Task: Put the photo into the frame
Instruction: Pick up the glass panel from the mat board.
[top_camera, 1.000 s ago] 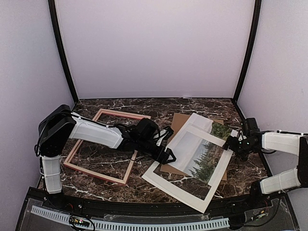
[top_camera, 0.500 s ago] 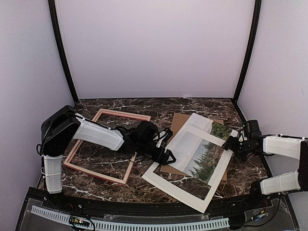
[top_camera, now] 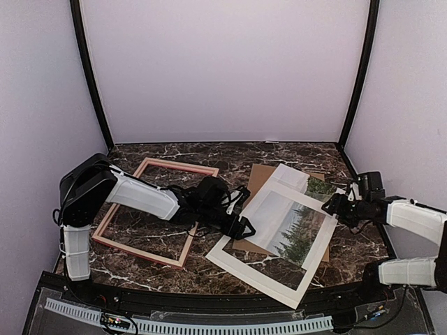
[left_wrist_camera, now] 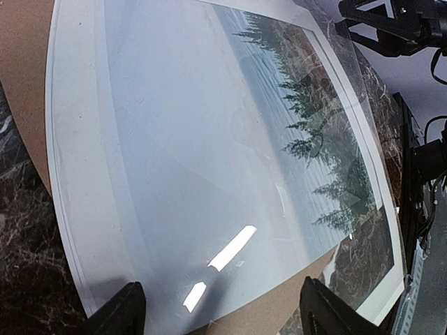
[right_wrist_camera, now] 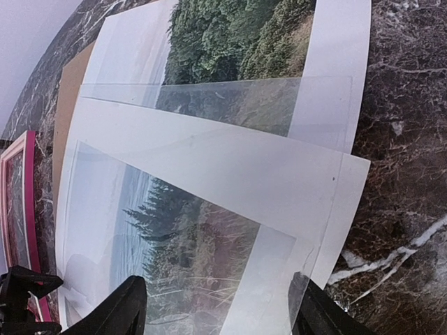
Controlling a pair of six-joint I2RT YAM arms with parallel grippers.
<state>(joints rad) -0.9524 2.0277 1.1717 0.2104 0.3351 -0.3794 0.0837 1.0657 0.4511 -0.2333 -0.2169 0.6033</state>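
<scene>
The photo (top_camera: pixel 297 225) lies on brown backing board (top_camera: pixel 259 176) beside the frame (top_camera: pixel 178 165).
Overhead, our left gripper (top_camera: pixel 242 227) sits at the white mat's (top_camera: pixel 258 276) left edge, right gripper (top_camera: pixel 334 206) at its right corner; both wrist views show us jaws spread wide.

We see the table (top_camera: pixel 279 155) in dark brown marble with thin white veins. On the left, the frame (top_camera: pixel 178 165) is pink-red. On the right, the photo (top_camera: pixel 299 237) shows dark green conifers and a pale grey-blue sky, with a white border. The mat (top_camera: pixel 244 273) is plain white and the cardboard (top_camera: pixel 260 173) is flat brown. The left arm (top_camera: pixel 143 195) and the right arm (top_camera: pixel 415 213) have white shells and black joints. The walls (top_camera: pixel 223 70) are pale lilac.
</scene>
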